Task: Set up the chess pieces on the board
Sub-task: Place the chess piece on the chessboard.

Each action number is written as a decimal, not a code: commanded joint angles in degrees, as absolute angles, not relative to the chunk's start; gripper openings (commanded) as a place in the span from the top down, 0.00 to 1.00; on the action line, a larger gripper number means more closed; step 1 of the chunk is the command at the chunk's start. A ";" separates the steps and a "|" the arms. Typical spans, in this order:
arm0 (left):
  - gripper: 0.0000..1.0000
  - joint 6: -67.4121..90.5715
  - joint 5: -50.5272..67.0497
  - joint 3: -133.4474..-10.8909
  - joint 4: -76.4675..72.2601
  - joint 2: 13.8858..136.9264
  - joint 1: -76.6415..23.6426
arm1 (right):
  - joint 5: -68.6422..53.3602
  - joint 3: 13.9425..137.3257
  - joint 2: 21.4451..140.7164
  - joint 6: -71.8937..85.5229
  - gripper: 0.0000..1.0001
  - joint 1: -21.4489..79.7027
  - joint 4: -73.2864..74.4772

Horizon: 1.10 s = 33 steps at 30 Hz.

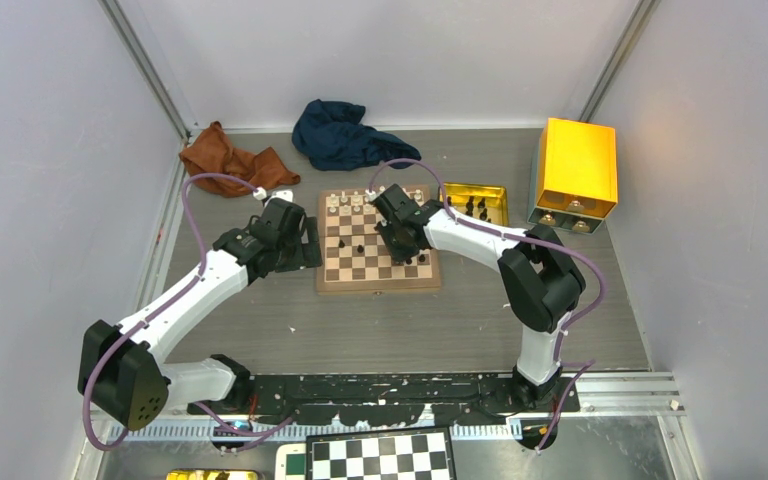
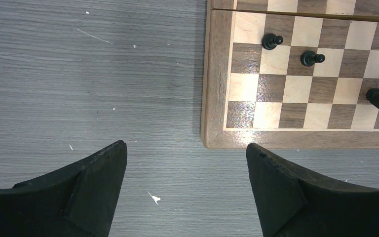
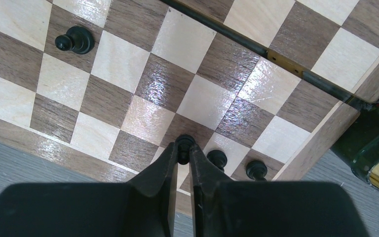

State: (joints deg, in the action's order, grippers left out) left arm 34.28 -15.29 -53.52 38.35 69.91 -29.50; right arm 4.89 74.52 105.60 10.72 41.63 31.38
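Chess pieces (image 3: 76,40), black, stand on the board (image 1: 375,288). Right gripper (image 3: 184,149) is nearly closed, pinching one black piece (image 3: 184,143) near the board's edge, two others just beside it. Left gripper (image 2: 185,148) gapes wide and empty over the table (image 2: 79,74), beside the board's corner.

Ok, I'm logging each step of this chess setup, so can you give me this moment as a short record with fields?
Right fingers: shut on a black piece, at the near edge of the board, right side
Left fingers: open, empty, above the table beside the board's left edge
Neighbours: two black pieces standing beside the held one
Far row: white pieces
Tray: other black pieces inside
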 commanded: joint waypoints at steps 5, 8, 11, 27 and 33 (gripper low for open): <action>0.10 34.30 -15.21 -54.77 36.05 69.87 -29.18 | 5.62 75.22 102.92 10.63 0.67 41.98 30.40; 0.09 34.22 -15.16 -54.75 36.00 69.96 -29.18 | 5.79 75.97 102.92 10.31 0.63 42.00 30.70; 0.09 34.23 -15.12 -54.68 35.87 70.11 -29.18 | 5.97 76.94 102.98 9.93 0.62 42.00 31.17; 0.09 34.04 -15.67 -55.01 35.52 70.40 -29.18 | 2.72 87.97 107.78 7.28 0.61 42.05 33.84; 0.09 33.71 -15.88 -55.32 35.60 70.41 -29.18 | -1.52 92.45 111.46 6.49 0.60 42.58 33.85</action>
State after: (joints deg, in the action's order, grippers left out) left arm 34.20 -15.25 -53.52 37.91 70.39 -29.50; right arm 2.57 87.83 109.40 7.84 41.71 33.98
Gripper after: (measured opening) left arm 0.907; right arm 0.393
